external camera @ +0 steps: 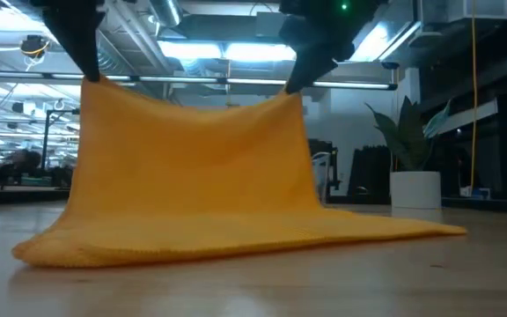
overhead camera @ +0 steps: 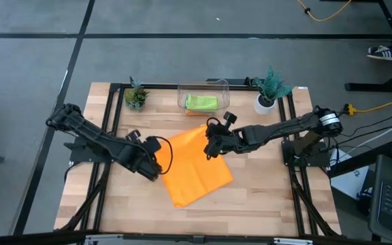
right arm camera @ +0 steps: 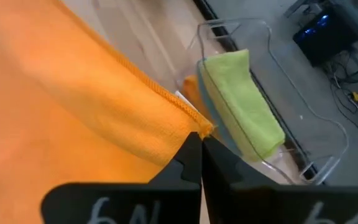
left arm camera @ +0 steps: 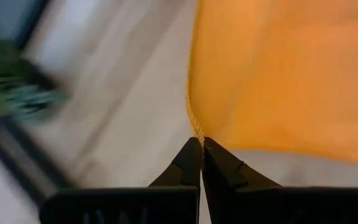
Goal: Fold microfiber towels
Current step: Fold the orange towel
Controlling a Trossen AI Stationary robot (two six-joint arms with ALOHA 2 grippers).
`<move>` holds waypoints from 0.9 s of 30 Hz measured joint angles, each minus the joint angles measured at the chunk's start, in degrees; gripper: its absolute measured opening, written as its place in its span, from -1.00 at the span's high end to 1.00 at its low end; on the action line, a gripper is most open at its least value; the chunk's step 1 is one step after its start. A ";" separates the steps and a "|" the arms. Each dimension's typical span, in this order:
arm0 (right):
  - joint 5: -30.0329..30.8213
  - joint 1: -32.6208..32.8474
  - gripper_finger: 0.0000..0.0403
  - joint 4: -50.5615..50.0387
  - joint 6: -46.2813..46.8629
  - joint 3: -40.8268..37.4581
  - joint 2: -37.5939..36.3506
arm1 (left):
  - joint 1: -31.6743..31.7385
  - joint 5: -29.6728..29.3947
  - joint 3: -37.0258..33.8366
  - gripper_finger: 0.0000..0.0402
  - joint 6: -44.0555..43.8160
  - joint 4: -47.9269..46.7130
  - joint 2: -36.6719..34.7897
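Orange towel (overhead camera: pixel 194 170): near half lies on the table (overhead camera: pixel 264 204), far edge lifted.
Left gripper (left arm camera: pixel 201 144): pinched tight on one raised corner.
Right gripper (right arm camera: pixel 201 138): clamped on the other corner, apparently at its very tip.

The left dark six-joint arm reaches from the table's left side toward the middle, and its two-finger left gripper (overhead camera: pixel 156 160) is pinched closed, fingertips together. The right dark arm stretches in from the right side; its right gripper (overhead camera: pixel 211 148) is pinched closed too, raised above the table.
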 joint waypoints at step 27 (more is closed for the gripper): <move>-3.48 19.78 1.00 0.81 24.27 -18.55 -0.11 | -13.05 0.80 -0.11 1.00 -0.15 32.58 18.19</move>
